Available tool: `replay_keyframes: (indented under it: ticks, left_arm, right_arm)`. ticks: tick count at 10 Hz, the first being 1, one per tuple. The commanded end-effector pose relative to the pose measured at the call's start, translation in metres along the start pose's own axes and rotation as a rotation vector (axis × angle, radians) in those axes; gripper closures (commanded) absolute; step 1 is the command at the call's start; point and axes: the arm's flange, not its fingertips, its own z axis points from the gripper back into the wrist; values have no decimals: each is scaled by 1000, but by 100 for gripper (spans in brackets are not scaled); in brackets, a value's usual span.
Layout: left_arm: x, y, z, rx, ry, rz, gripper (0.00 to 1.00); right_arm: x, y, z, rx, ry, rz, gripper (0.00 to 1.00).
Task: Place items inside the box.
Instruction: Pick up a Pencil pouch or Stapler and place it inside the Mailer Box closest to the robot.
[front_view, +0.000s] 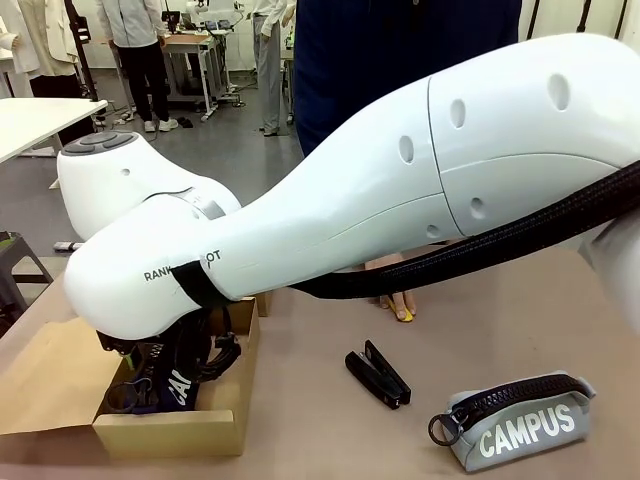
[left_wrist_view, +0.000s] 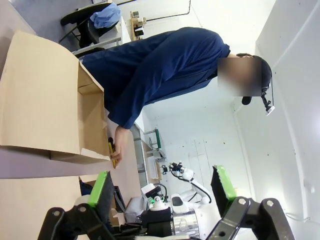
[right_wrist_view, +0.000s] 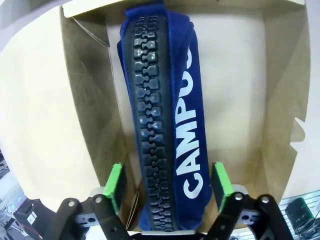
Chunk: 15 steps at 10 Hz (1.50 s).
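Navy pouch (right_wrist_view: 170, 125) lies in the box (right_wrist_view: 65, 125), right jaws released either side; left jaws spread, empty. Next, likely: lift clear, fetch grey pouch (front_view: 520, 425).

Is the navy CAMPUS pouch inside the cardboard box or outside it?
Inside. In the right wrist view the navy pouch lies within the walls of the box, with the right claw open on either side of it.
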Motion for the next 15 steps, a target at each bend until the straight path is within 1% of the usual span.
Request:
replay_keyframes:
  ticks: [1, 3, 5, 6, 7, 8, 9, 11, 12, 13, 14, 15]
  left_arm:
    - [-3, -1, 1, -8, 9, -16, 0]
    - [-3, -1, 1, -8, 9, -16, 0]
    - [-3, -1, 1, -8, 9, -16, 0]
    - [-3, -1, 1, -8, 9, -16, 0]
    - [-3, -1, 1, -8, 9, -16, 0]
    - [-3, -1, 1, -8, 9, -16, 0]
    - [-3, -1, 1, -8, 9, -16, 0]
    - [-3, -1, 1, -8, 9, -16, 0]
    - [-3, -1, 1, -8, 9, -16, 0]
    - [-3, -1, 1, -8, 9, -16, 0]
    - [-3, -1, 1, -8, 9, -16, 0]
    - [-3, -1, 1, -8, 9, -16, 0]
  right_arm:
    - [-2, -2, 3, 17, 1, 7, 0]
    - [-3, -2, 4, 18, 3, 15, 0]
    - [-5, -7, 14, 26, -6, 28, 0]
    - [-9, -7, 18, 18, 2, 40, 0]
    - [-17, -13, 35, 25, 38, 85, 0]
    - [-27, -28, 59, -56, 191, 178, 0]
    - [-39, -58, 90, -67, 248, 235, 0]
    - [-64, -104, 120, -41, 326, 310, 0]
    - [-74, -120, 125, -41, 291, 306, 0]
    - [-77, -139, 127, -40, 253, 242, 0]
    - [-69, -174, 128, 51, 238, 178, 0]
    - [-56, -210, 126, 164, 258, 118, 0]
